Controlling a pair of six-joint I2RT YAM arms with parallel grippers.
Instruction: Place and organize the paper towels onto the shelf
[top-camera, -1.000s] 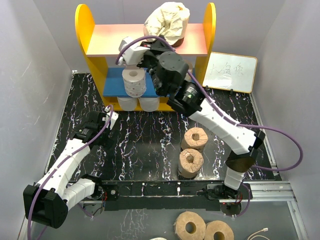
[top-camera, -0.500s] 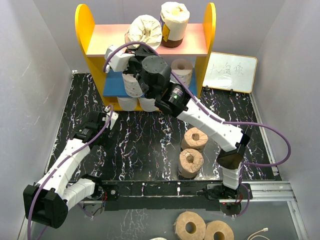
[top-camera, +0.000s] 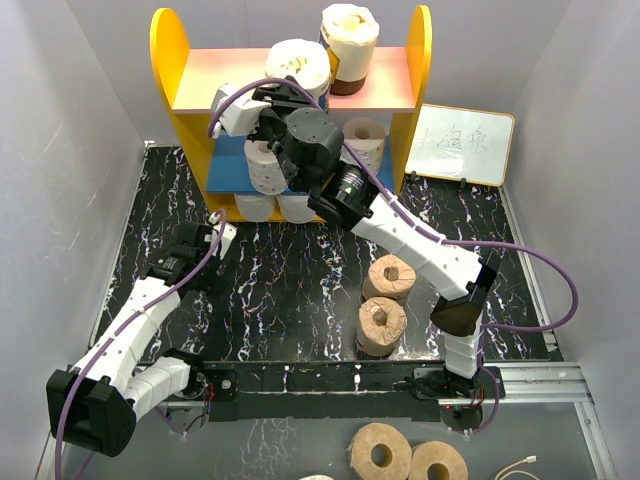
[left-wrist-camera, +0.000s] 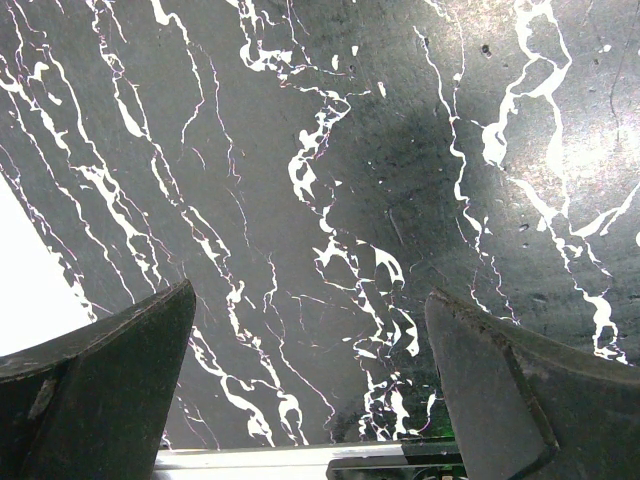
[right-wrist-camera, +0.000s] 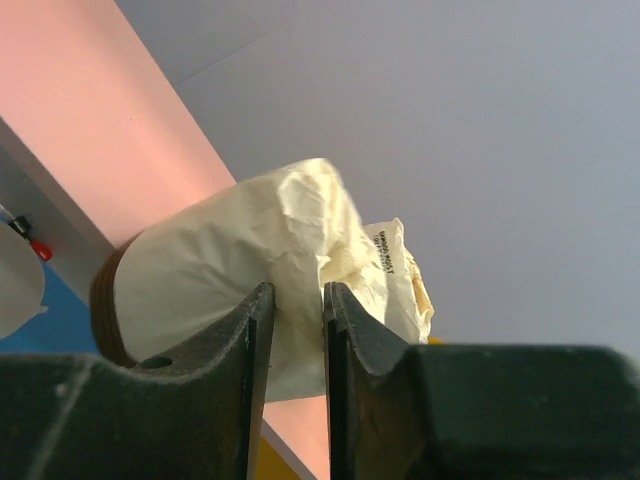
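Observation:
The shelf (top-camera: 190, 85) stands at the back, with yellow sides, a pink upper board (right-wrist-camera: 90, 110) and a blue lower board (top-camera: 225, 165). My right gripper (top-camera: 285, 92) is slightly open at the wrapper of a tan paper towel roll (top-camera: 300, 62) that rests on the upper board. In the right wrist view the jaws (right-wrist-camera: 297, 290) are a little apart in front of its crumpled wrapper (right-wrist-camera: 230, 260). A second tan roll (top-camera: 350, 40) stands upright beside it. White rolls (top-camera: 266, 168) and a tan roll (top-camera: 363, 140) sit on the lower board. My left gripper (top-camera: 215, 228) is open and empty over the table (left-wrist-camera: 330, 150).
Two white rolls (top-camera: 277, 207) sit under the blue board. Two tan rolls (top-camera: 390, 275) (top-camera: 381, 322) stand on the black marbled table at mid right. Two more tan rolls (top-camera: 380, 455) lie beyond the front rail. A small whiteboard (top-camera: 465, 145) leans at the back right.
My right arm carried the tan roll left and down from in front of the upright roll. The roll now rests on the upper board. The left arm has not moved.

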